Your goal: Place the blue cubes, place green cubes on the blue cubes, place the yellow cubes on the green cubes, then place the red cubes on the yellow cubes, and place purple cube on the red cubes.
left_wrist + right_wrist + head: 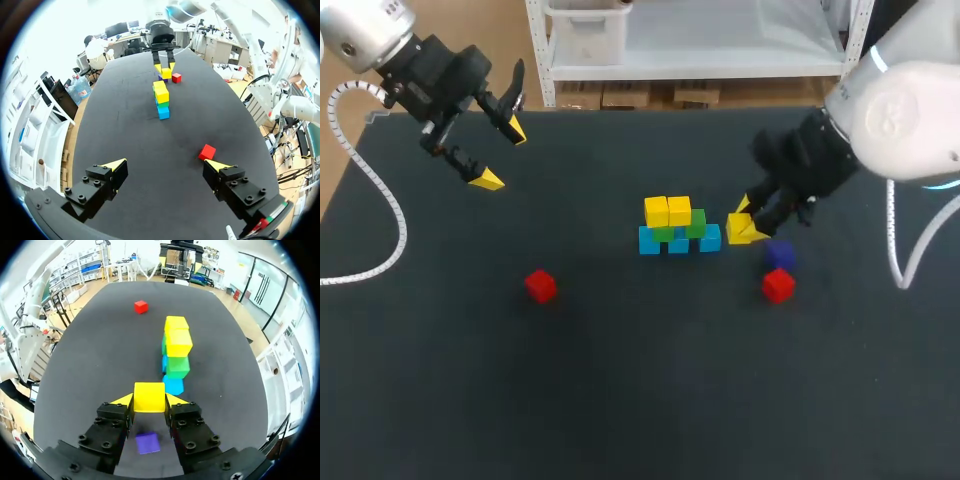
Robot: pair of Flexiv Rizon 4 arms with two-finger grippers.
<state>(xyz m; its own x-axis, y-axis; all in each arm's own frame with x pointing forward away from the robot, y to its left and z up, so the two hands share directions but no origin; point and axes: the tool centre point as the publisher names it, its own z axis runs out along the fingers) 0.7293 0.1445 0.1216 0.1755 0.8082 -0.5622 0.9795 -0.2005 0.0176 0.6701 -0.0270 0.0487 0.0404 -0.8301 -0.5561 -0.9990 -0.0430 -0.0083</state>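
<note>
The left gripper hangs raised, spread wide; the right gripper, low, clamps a yellow cube.

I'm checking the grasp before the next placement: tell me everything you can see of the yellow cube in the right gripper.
The yellow cube is a plain, smooth, matte-looking block with crisp edges. It sits level between the jaws of the right gripper, pinched on two opposite faces by the yellow tips, with its top face showing. It is close to the stack's nearest blue cube. The purple cube lies under the gripper behind it. It is lifted clear of the table.
</note>
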